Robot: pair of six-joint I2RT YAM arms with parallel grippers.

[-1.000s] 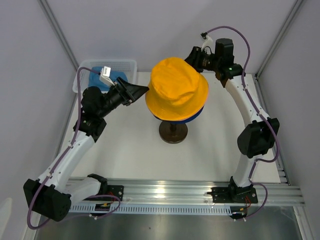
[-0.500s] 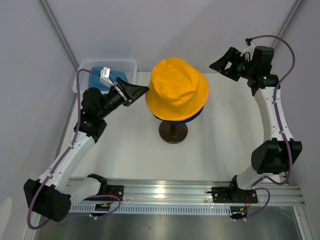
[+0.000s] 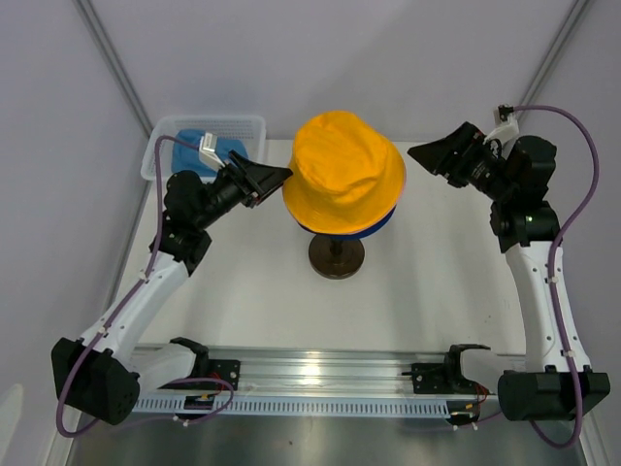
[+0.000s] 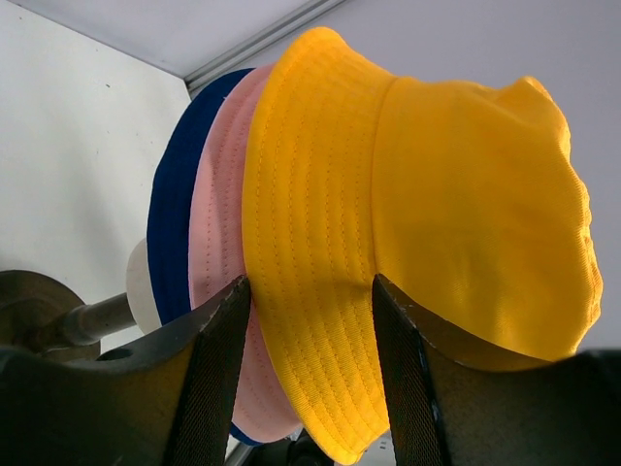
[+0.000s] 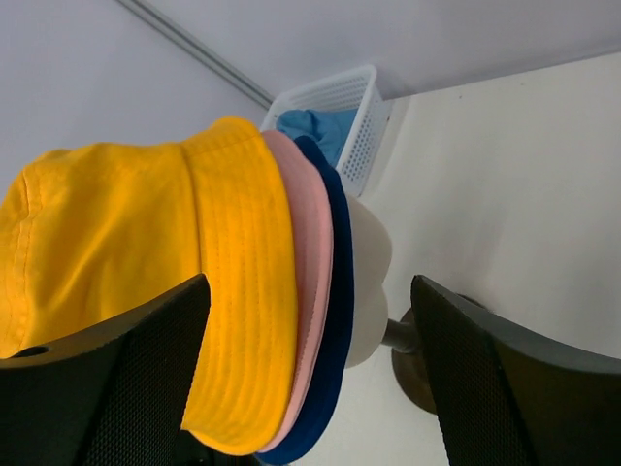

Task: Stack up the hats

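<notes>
Three hats sit stacked on the cream mannequin head: the yellow-orange hat on top, the pink hat under it and the dark blue hat lowest. The light blue hat lies in the white basket. My left gripper is at the stack's left side. Its jaws stand apart, and in the left wrist view the yellow brim shows between them, unclamped. My right gripper hangs wide open to the right of the stack, holding nothing.
The white mesh basket stands at the table's back left corner, behind the left arm. The head's dark round stand sits mid-table. Grey walls close in on the left, the back and the right.
My right gripper has let go at the back of the yellow-orange hat, opened wide and swung out to the right. The left gripper has barely moved.
</notes>
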